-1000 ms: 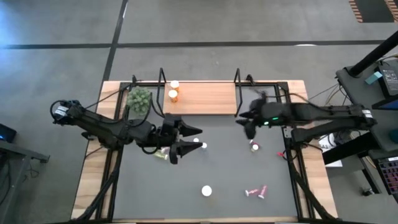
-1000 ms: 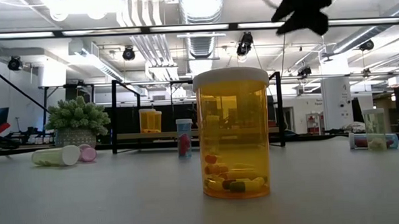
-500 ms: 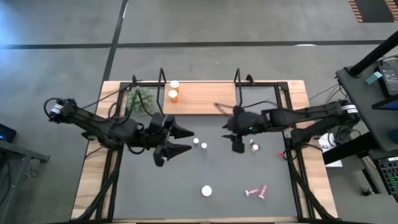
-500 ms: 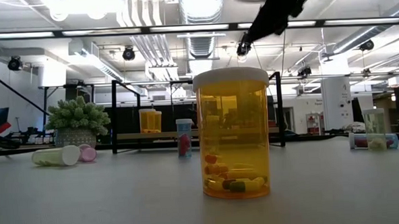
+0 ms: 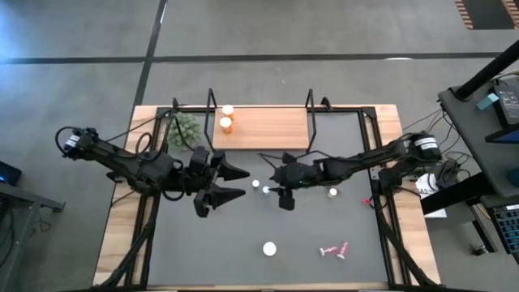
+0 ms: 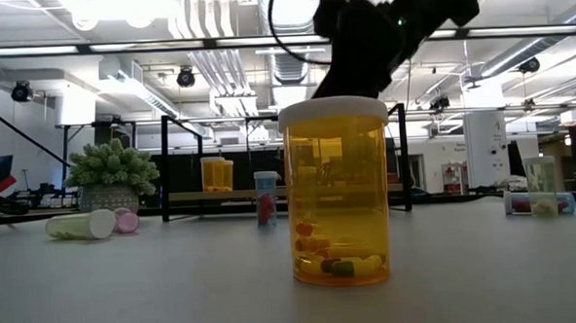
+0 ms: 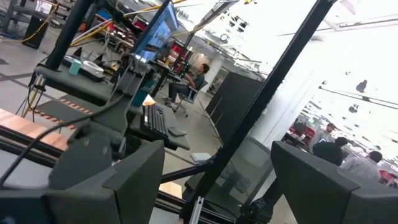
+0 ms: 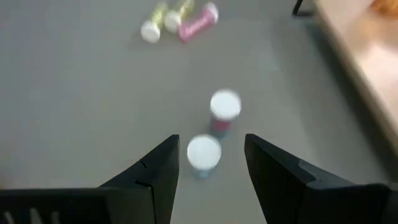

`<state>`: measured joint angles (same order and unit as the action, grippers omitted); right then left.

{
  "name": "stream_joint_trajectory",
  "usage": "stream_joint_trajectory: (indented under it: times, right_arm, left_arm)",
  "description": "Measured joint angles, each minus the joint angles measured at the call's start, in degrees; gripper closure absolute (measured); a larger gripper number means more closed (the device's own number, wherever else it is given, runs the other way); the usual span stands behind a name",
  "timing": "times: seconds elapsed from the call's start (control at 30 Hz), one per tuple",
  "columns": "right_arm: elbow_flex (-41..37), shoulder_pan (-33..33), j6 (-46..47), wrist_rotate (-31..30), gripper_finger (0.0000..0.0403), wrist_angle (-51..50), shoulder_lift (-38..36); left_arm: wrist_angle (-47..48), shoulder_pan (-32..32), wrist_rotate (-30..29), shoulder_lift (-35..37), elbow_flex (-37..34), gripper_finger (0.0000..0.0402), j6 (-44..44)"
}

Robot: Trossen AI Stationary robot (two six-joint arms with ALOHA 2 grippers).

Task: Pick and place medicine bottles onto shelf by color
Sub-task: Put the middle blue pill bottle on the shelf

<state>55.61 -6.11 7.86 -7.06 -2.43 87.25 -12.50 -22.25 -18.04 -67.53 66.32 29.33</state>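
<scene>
Two small upright bottles with white caps (image 5: pixel 255 184) (image 5: pixel 265 191) stand mid-mat. My right gripper (image 5: pixel 273 185) is open just to their right, its fingers pointing toward the table's left. In the right wrist view the nearer bottle (image 8: pixel 204 151) stands just ahead of the gap between the fingers, untouched, and the pinkish one (image 8: pixel 225 106) stands behind it. My left gripper (image 5: pixel 241 183) is open and empty just left of them, and its wrist view looks up into the room. Two orange bottles (image 5: pixel 227 117) stand on the wooden shelf (image 5: pixel 268 128).
A wide orange bottle (image 6: pixel 336 193) stands near the front edge (image 5: pixel 268 249). Pink bottles (image 5: pixel 332 250) lie at the front right, and another bottle (image 5: pixel 332 192) stands right of my right gripper. A yellow-green and a pink bottle (image 8: pixel 177 18) lie beyond. A plant ball (image 5: pixel 182 130) sits at the shelf's left end.
My right gripper has gone toward the table's left and down, from the shelf's right end to the two upright bottles in the middle. My left gripper has drawn back a little toward the table's left. Both stay open and no bottle has moved.
</scene>
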Motion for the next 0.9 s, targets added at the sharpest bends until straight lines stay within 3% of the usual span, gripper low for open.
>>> stream_joint_trajectory:
  times: [0.53,0.9]
  right_arm:
    - [0.45,-1.29,1.12,-0.59,0.0232,6.17,8.42]
    - [0.33,-1.27,0.48,-3.33,0.0232,7.67,8.38]
  left_arm:
    - [1.08,-0.64,0.25,-0.03,-0.07,0.0123,0.26]
    - [1.10,-0.64,0.51,-0.04,-0.07,0.0123,0.28]
